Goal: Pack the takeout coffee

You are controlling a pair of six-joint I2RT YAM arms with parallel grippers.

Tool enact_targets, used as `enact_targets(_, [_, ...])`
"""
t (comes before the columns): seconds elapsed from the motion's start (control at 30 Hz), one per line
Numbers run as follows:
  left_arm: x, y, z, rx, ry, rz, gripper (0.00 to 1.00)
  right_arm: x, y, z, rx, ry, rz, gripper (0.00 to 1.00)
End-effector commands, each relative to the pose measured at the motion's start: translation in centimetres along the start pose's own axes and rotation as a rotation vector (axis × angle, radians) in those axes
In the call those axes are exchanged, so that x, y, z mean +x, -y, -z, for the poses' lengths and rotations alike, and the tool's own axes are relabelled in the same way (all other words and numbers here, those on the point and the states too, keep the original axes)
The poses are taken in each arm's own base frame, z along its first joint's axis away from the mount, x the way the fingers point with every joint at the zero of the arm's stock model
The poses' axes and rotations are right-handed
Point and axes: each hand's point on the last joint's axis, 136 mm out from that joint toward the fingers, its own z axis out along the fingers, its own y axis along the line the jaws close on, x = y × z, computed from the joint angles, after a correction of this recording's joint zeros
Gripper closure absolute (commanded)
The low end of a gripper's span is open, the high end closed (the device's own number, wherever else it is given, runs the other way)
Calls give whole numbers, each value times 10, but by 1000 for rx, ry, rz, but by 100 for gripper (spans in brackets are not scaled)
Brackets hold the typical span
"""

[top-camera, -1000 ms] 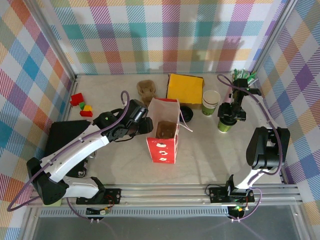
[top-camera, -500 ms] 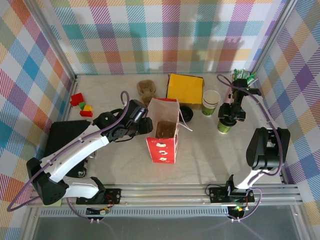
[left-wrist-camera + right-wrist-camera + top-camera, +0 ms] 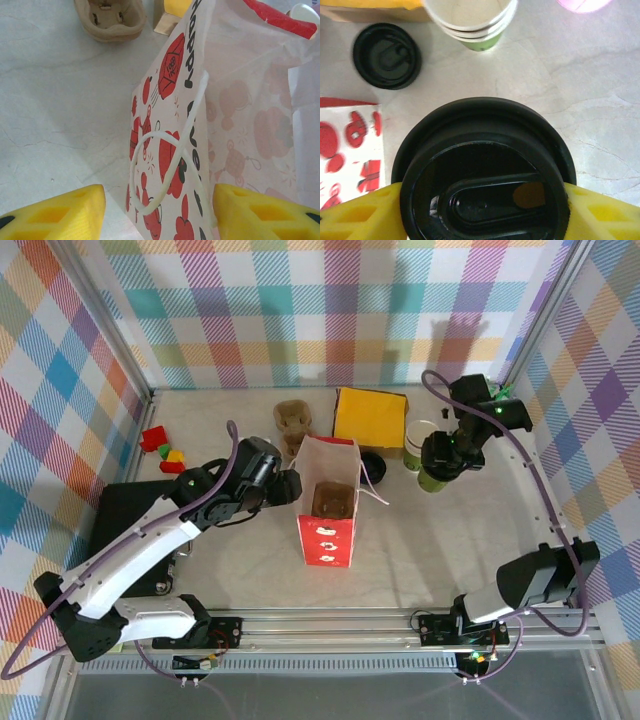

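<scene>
Right of the bag (image 3: 325, 540), beside a spare open cup (image 3: 470, 20), the coffee cup (image 3: 431, 480) is clamped by the right claw (image 3: 441, 454) just under its black lid (image 3: 485, 170). It seems lifted off the table (image 3: 430, 540), though the angle makes that hard to confirm. Picking up looks done; carrying it across and lowering it in remain. The left claw (image 3: 290, 488) stands open at the bag's side, gripping nothing — bag upright, mouth open.

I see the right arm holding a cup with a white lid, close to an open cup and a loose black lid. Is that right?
Not quite: the lid on the held cup is black, not white. The right wrist view shows the fingers gripping the black-lidded cup, with the open cup and the loose black lid beyond it.
</scene>
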Motion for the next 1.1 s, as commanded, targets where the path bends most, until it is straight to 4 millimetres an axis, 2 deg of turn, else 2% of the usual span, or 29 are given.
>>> enact_targets(0.0, [0, -5, 0, 4, 10, -4, 41, 15, -8, 34, 19, -14, -5, 34])
enact_targets(0.2, [11, -8, -8, 15, -10, 11, 42, 11, -43, 77, -25, 65, 64, 35])
enact_targets(0.47, [18, -3, -11, 46, -28, 29, 43, 3, -83, 112, -75, 140, 153, 35])
enact_targets(0.73, [12, 11, -1, 104, 2, 54, 45, -10, -127, 131, -143, 194, 230, 35])
enact_targets(0.83, [12, 12, -1, 108, 5, 64, 45, -11, -145, 133, -194, 201, 242, 36])
enact_targets(1.07, [13, 12, -2, 100, 10, 64, 45, 9, -189, 127, -290, 143, 317, 36])
